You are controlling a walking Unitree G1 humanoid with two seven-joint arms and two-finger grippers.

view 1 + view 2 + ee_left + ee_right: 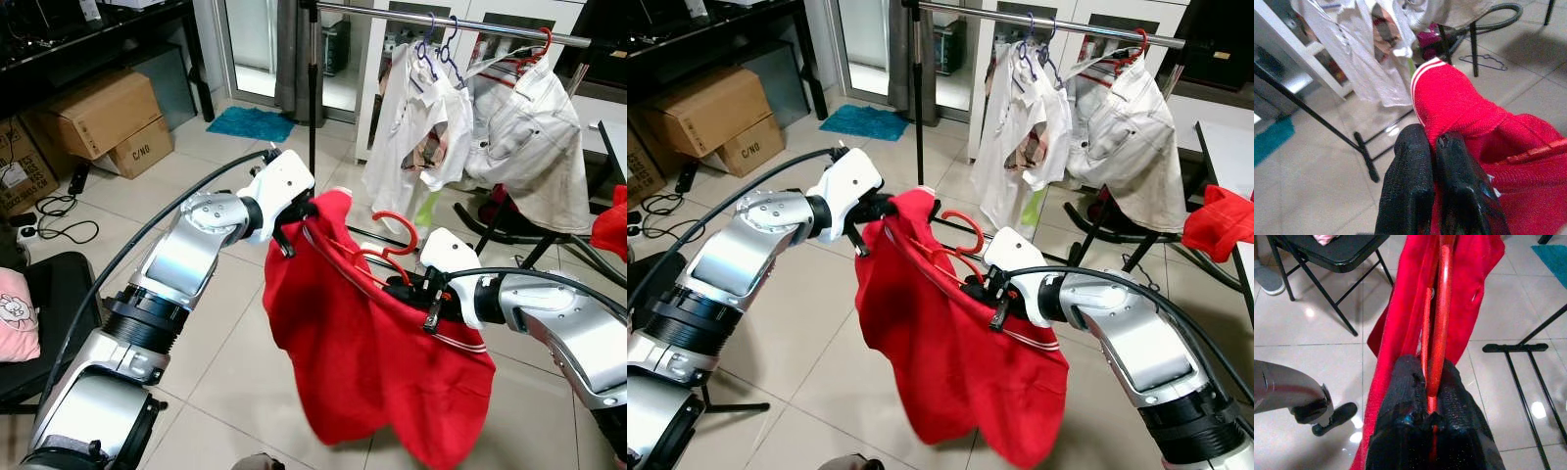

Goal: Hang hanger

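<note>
A red shirt on a red plastic hanger hangs in the air between my two arms, in front of the clothes rack. My left gripper is shut on the shirt's upper left corner; its fingers pinch the red cloth. My right gripper is shut on the hanger's red bar. The hanger's hook curves up above the shirt, well below the silver rack rail.
White shirts hang on blue and red hangers on the rail. The rack's black pole and feet stand behind the shirt. Cardboard boxes sit at the left, a black folding chair is nearby, and another red cloth lies at the right.
</note>
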